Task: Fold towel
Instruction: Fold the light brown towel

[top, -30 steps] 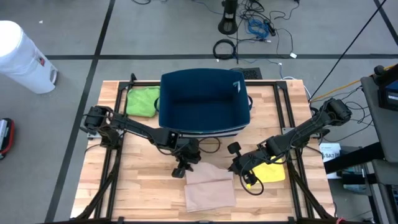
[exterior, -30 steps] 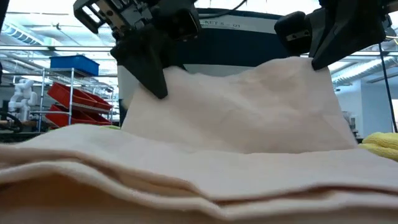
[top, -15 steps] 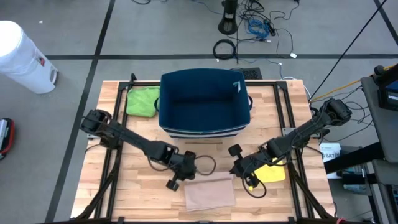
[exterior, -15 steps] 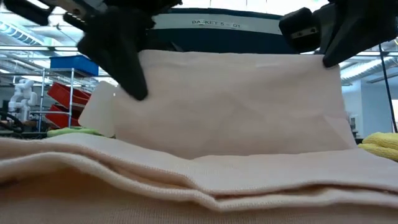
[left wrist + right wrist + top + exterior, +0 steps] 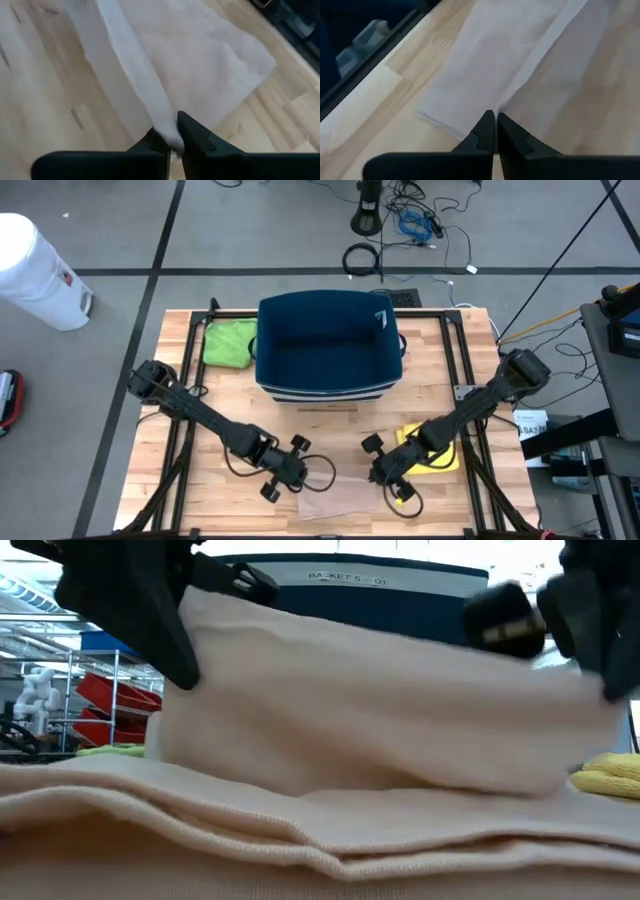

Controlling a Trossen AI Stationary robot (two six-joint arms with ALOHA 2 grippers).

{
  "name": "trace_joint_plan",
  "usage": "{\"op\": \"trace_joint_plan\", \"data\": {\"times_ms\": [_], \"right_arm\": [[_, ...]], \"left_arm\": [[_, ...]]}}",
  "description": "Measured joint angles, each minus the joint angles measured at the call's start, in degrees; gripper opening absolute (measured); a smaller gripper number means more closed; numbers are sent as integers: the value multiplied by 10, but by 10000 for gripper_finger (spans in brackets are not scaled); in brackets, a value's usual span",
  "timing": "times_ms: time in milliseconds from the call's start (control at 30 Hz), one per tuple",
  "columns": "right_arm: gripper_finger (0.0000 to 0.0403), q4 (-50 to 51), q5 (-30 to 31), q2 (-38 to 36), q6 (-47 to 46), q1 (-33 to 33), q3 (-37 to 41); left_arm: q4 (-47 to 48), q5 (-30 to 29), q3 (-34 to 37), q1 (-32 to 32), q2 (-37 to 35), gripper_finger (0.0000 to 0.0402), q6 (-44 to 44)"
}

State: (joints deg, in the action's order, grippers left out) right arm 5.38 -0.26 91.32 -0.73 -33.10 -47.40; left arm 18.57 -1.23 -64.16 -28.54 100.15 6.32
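A beige towel (image 5: 340,500) lies folded near the table's front edge. Its far part (image 5: 380,710) is raised as a flap above the stacked layers (image 5: 300,830). My left gripper (image 5: 290,477) is shut on the flap's left end, and my right gripper (image 5: 388,473) is shut on its right end. In the low view the flap spans between the two grippers and hides most of the blue basket (image 5: 400,590) behind it. My left gripper pinches the towel's raised edge (image 5: 161,120) between its two fingers, slanting down from the table's far left. The held strip rises off the table toward the fingers while the rest lies flat. I cannot tell whether it is one layer or several. My right gripper pinches the towel's raised edge (image 5: 506,100) between its two shut fingers, slanting down from the table's far right. A ridge of cloth runs up to the fingertips, and the towel on either side of it rests on the table.
A blue basket (image 5: 330,345) stands at the table's far middle, with a green cloth (image 5: 230,342) to its left. A yellow cloth (image 5: 432,457) lies beside my right arm. Black frame rails (image 5: 180,430) run along both sides of the table.
Both grippers have moved toward the table's near edge, both about equally far. They carry the towel's far edge with them. That edge, already raised, has dipped at its right end and come over the rest, which stays in place, so less of the towel shows from above.
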Motion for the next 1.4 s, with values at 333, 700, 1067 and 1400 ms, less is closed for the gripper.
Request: {"op": "trace_joint_plan", "data": {"times_ms": [333, 700, 1067, 1400], "right_arm": [[58, -12, -19, 71, -32, -10, 1], [109, -40, -17, 69, -34, -20, 0], [112, -79, -13, 65, -35, -18, 0], [112, -131, -11, 73, -29, -10, 0]], "left_arm": [[-28, 1, 0, -30, 21, 32, -1], [-81, 10, 1, -54, 56, 31, -13], [-87, 10, 0, -65, 56, 64, -25], [-87, 10, 0, -67, 56, 150, -102]]}}
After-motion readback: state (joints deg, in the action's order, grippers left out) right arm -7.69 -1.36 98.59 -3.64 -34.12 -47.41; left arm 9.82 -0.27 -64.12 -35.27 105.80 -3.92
